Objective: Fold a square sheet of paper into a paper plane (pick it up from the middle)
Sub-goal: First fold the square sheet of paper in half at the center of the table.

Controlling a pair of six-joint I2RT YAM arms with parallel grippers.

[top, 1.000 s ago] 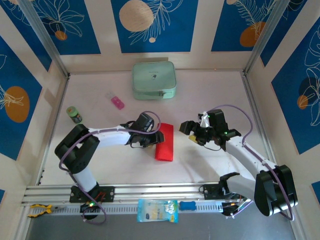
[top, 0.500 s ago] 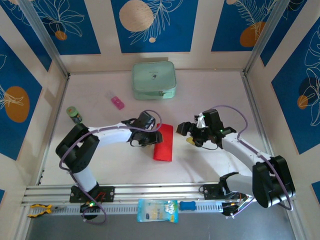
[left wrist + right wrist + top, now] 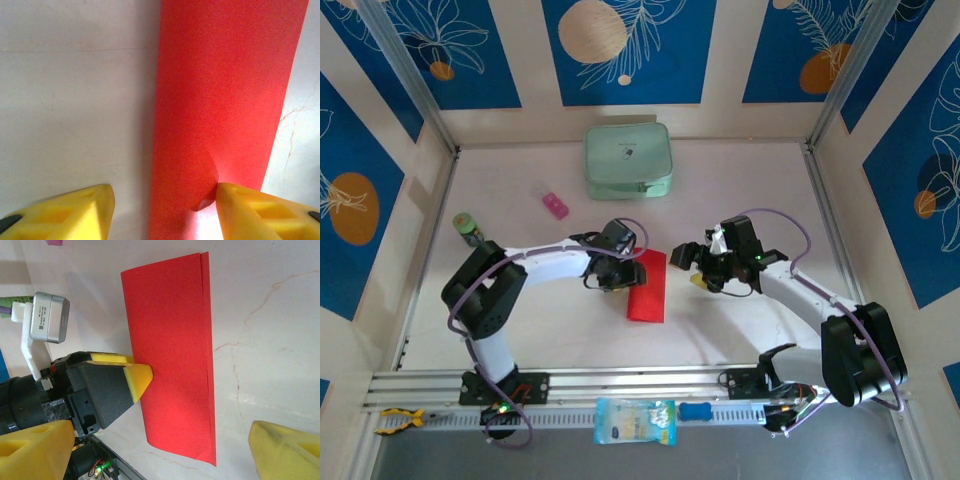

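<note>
Straddling one long edge of the red sheet (image 3: pixel 225 90), the left claw (image 3: pixel 165 200) stands released; the right claw (image 3: pixel 695 268) hovers released alongside.

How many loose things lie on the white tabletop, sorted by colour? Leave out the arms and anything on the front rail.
Red: 1, the folded sheet of paper
Pink: 1, the small block
Green: 2, the pale case and the little jar
Total: 4
</note>
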